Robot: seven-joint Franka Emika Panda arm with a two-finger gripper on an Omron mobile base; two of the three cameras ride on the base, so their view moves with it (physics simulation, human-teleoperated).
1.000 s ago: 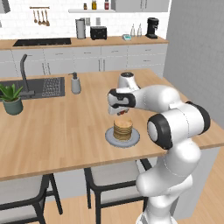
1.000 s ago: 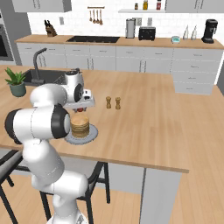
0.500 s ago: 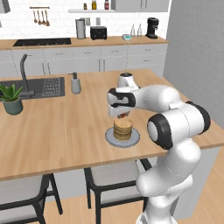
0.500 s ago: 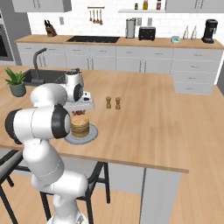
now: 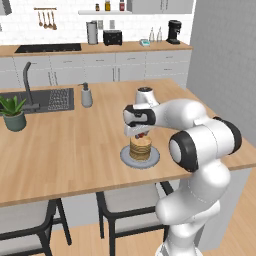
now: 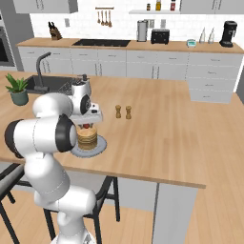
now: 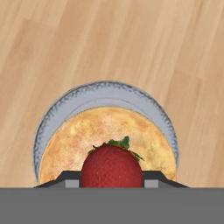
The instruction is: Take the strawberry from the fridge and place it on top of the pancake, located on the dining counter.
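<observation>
Two fingers point(image 7: 112, 180) clasping glossy strawberry point(image 7: 112, 166) | seemingly above round golden pancake point(image 7: 107, 144)

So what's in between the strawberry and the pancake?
Nothing. In the left base view the strawberry, held in the pincer, sits just over the pancake; whether they touch is unclear. The hand view shows only berry over pancake.

White tiled wall point(image 5: 65, 30) at the back, above grey cabinets point(image 6: 157, 71) with a wooden top carrying a black hob point(image 5: 47, 48), toaster point(image 5: 112, 37) and coffee machine point(image 5: 174, 31) (utensils hang on the wall). Dark stools point(image 5: 125, 200) stand on a wooden floor point(image 6: 190, 224).
</observation>
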